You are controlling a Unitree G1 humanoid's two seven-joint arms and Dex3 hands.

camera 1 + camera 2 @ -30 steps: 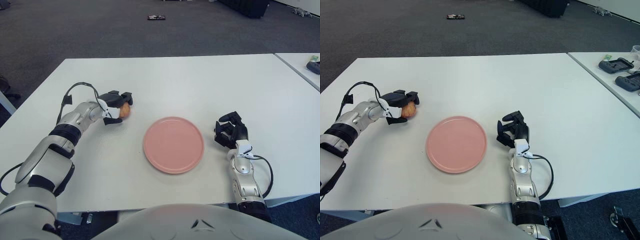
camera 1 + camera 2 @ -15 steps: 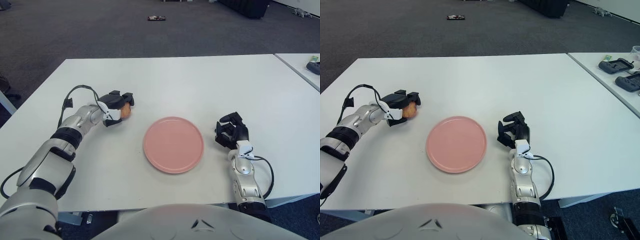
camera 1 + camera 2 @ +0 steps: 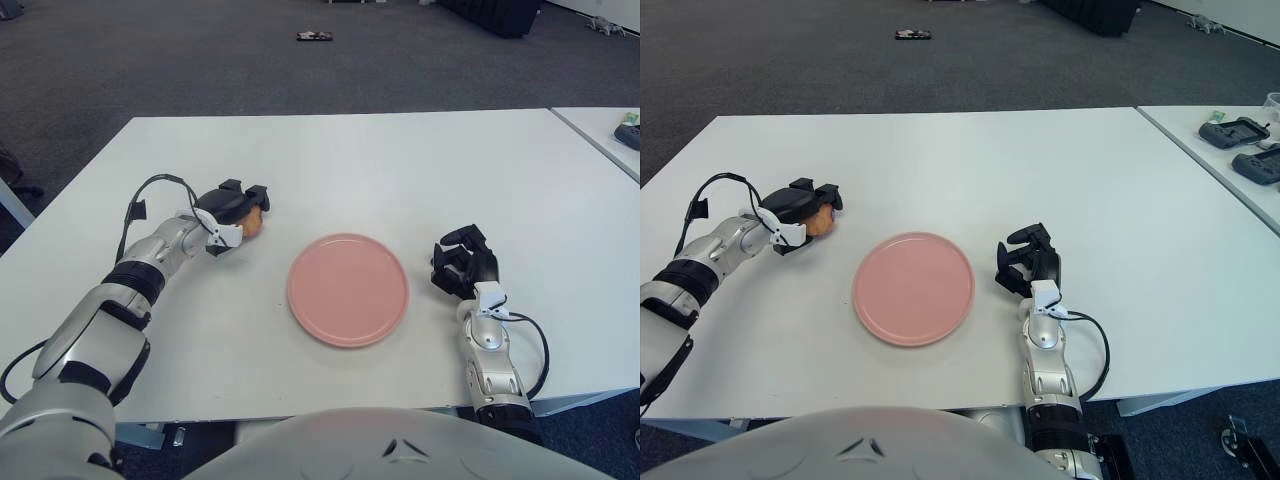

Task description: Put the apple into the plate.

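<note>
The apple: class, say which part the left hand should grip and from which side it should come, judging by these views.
Grip the apple around its rounded middle, coming almost level from the robot's left, as the left hand does now: its fingers curl over the top, the right side facing the plate stays free.

Both views came from the robot's head, looking forward and down over the white desk [image 3: 400,160] from close above its near edge, with the robot's own chest rounding into the bottom of each. The two eyes sat slightly apart, so the pink plate [image 3: 347,289] showed further left in the right eye view. They shared the whole desk, both arms and the dark carpet [image 3: 840,70] beyond. The right eye took in more of what seemed a second desk [image 3: 1230,150] at the right.
</note>
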